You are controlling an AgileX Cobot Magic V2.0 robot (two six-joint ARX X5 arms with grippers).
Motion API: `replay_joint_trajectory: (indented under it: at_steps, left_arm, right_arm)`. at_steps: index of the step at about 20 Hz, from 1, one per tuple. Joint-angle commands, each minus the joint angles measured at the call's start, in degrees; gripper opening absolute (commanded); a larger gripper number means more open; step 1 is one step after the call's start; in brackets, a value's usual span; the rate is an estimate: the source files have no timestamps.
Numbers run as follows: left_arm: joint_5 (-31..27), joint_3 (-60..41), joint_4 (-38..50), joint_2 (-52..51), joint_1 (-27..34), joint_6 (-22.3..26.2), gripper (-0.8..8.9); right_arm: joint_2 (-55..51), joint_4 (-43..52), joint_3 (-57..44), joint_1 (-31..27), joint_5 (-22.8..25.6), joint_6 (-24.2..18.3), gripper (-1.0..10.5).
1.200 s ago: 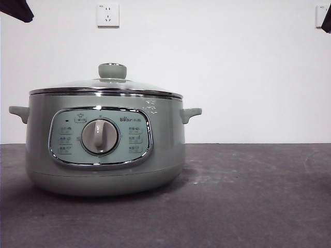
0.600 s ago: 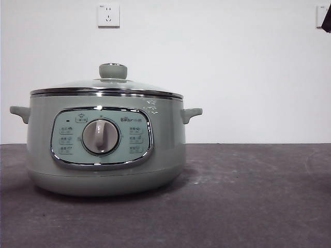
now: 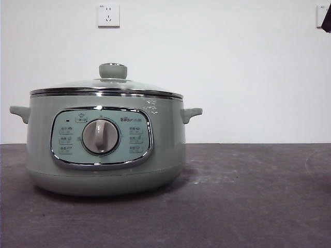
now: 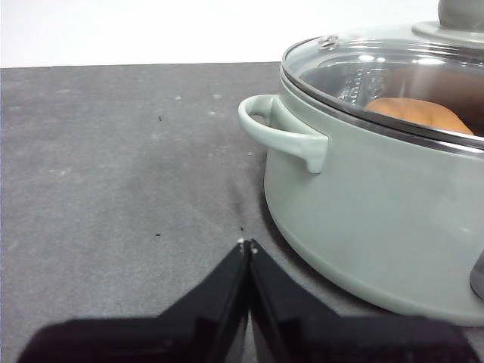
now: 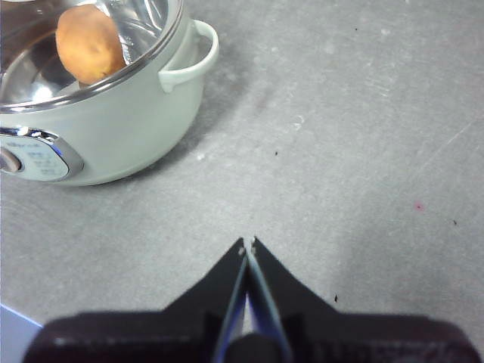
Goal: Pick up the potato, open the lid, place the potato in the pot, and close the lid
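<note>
A dark grey, matte, lightly scuffed surface (image 3: 248,196) carries the pale green pot (image 3: 106,139), which stands directly on it, just beside the left gripper (image 4: 246,245) and well apart from the right gripper (image 5: 247,242)

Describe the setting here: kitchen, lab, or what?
Probably a lab test bench, not a kitchen: a bare dark grey table, a plain white wall with a socket, and only a round sage-green electric pot with its glass lid on.
</note>
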Motion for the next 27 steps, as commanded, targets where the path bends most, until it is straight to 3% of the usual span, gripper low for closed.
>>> replay_joint_trajectory:
  at_steps: [1,18,20,27]
  left_arm:
    - [0.2,-0.9,0.0,-0.2,0.2,0.6,-0.03]
    - [0.2,-0.9,0.1,-0.2,0.2,0.6,-0.03]
    - [0.2,-0.9,0.1,-0.2,0.2,0.6,-0.03]
    - [0.3,-0.9,0.1,-0.2,0.2,0.6,-0.03]
  right_arm:
    - [-0.1,0.3,-0.5,0.1,0.2,0.6,0.0]
    - [-0.8,0.3,-0.5,-0.7,-0.1,0.6,0.0]
    - [-2.6,0.3,-0.5,-4.0,-0.2,0.6,0.0]
    - [-13.8,0.4,-4.5,-24.5,1.9,0.6,0.0]
